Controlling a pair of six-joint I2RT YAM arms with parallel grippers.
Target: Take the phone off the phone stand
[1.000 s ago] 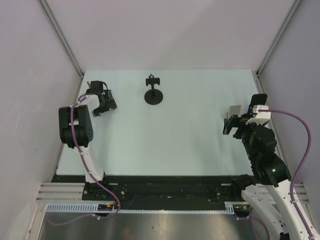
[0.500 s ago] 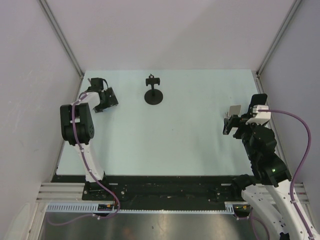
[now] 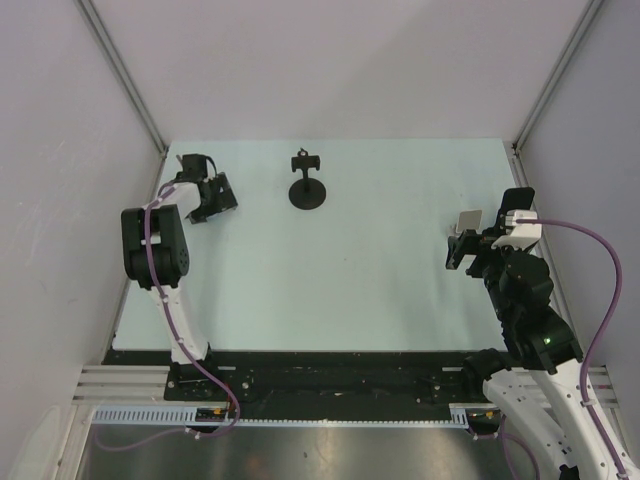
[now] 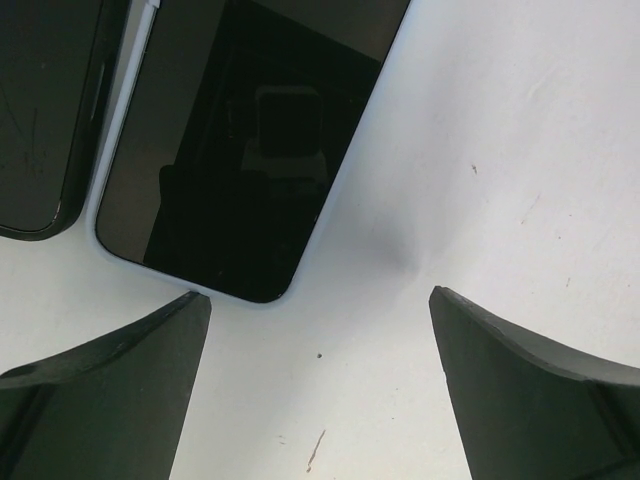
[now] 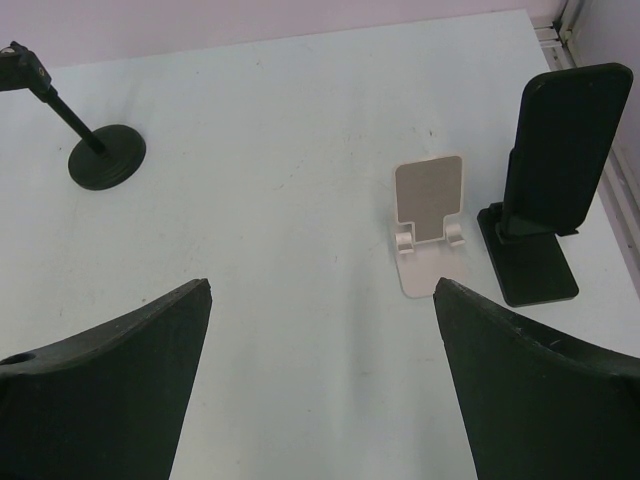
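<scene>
A black phone (image 5: 566, 135) leans upright on a black phone stand (image 5: 530, 272) at the right edge of the table; from above the phone (image 3: 518, 199) shows just beyond my right arm. My right gripper (image 5: 322, 282) is open and empty, hovering nearer than the stand and to its left. My left gripper (image 4: 318, 293) is open over bare table at the far left (image 3: 212, 197). Just ahead of its fingertips two phones lie flat: one in a light case (image 4: 235, 150), one dark (image 4: 40, 110).
An empty white stand (image 5: 430, 215) sits just left of the black one. A black pole stand with a round base (image 5: 105, 155) and a clamp on top stands at the far middle (image 3: 307, 190). Grey walls close in the table on three sides.
My left gripper has drifted a little toward the far edge and its jaws have widened slightly. The right arm has not moved.
</scene>
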